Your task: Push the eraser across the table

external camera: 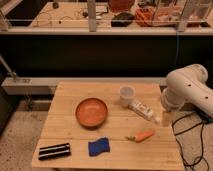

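The eraser [55, 151] is a black oblong block with a pale stripe. It lies flat near the front left corner of the wooden table [115, 127]. My white arm [187, 90] curls in from the right side. My gripper [166, 117] hangs at the table's right edge, next to the end of a white tube [144, 110]. It is far from the eraser, across the whole width of the table.
An orange bowl [92, 112] sits left of centre. A white cup [127, 95] stands at the back next to the tube. A toy carrot [142, 136] and a blue sponge [100, 146] lie near the front edge. A dark counter runs behind the table.
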`<state>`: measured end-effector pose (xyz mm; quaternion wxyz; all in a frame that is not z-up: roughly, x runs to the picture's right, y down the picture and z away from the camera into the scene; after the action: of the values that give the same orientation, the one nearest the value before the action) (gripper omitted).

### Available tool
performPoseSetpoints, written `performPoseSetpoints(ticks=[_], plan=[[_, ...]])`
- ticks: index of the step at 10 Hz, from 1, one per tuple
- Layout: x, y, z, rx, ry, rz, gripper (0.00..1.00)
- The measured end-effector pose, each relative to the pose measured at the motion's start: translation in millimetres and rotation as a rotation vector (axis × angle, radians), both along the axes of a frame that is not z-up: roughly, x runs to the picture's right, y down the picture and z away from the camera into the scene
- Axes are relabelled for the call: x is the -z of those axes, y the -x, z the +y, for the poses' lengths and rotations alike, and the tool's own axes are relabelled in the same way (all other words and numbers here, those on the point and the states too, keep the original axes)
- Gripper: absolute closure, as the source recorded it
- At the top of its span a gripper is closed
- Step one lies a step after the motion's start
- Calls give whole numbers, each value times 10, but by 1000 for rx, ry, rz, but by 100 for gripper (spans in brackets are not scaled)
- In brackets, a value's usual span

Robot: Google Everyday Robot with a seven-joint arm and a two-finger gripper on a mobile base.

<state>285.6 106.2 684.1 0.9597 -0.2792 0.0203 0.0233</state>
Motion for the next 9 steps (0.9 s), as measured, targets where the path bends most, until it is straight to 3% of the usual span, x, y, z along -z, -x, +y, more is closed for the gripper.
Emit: performPoseSetpoints(ticks=[5,9], plan=[[85,459,-48,73,-4,-63,20],[129,600,-18,112,-2,-95,20]])
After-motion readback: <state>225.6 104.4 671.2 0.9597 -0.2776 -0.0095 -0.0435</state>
